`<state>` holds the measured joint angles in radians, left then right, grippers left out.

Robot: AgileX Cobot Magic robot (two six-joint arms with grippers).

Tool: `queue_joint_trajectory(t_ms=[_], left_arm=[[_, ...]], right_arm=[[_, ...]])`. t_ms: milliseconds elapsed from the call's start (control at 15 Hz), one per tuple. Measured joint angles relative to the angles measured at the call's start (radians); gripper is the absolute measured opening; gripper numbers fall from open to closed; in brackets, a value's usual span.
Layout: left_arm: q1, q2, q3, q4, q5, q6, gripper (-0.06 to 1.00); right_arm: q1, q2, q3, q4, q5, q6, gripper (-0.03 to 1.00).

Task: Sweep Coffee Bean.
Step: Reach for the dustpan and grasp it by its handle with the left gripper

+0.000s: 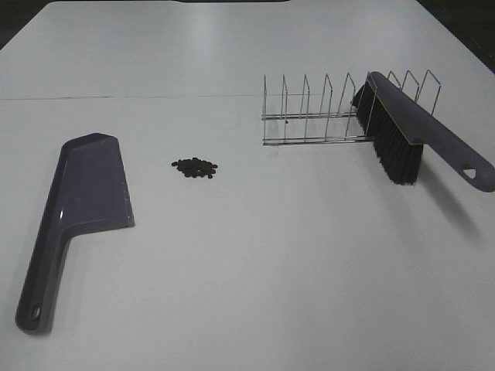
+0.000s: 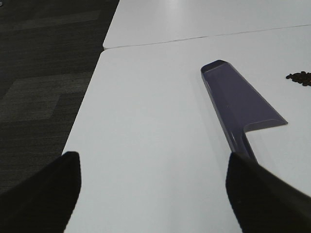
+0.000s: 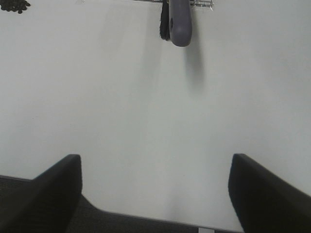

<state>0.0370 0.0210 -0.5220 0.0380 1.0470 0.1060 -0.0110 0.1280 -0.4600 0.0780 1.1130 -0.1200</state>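
Observation:
The coffee beans (image 1: 194, 166) lie in a small dark cluster on the white table, left of middle. The purple dustpan (image 1: 85, 201) lies flat to their left, its handle toward the front edge. The purple brush (image 1: 410, 131) with black bristles leans on a wire rack (image 1: 309, 116) at the right. Neither gripper shows in the exterior high view. My left gripper (image 2: 153, 194) is open and empty, short of the dustpan (image 2: 238, 102), with the beans (image 2: 301, 77) beyond it. My right gripper (image 3: 155, 194) is open and empty over the table's front edge, far from the brush handle (image 3: 180, 19).
The table's left edge and dark carpet (image 2: 43, 73) show in the left wrist view. A seam (image 1: 124, 97) runs across the table behind the beans. The rack (image 3: 204, 3) shows behind the brush in the right wrist view.

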Motion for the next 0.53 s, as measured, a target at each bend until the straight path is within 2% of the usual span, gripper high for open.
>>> queue_joint_trajectory(t_ms=[200, 533], left_arm=[[0.0, 0.112, 0.0, -0.03, 0.01, -0.05, 0.75], [0.0, 0.415, 0.001, -0.05, 0.022, -0.097, 0.75]], right_arm=[[0.0, 0.0, 0.0, 0.0, 0.0, 0.0, 0.73], [0.0, 0.0, 0.0, 0.0, 0.0, 0.0, 0.73]])
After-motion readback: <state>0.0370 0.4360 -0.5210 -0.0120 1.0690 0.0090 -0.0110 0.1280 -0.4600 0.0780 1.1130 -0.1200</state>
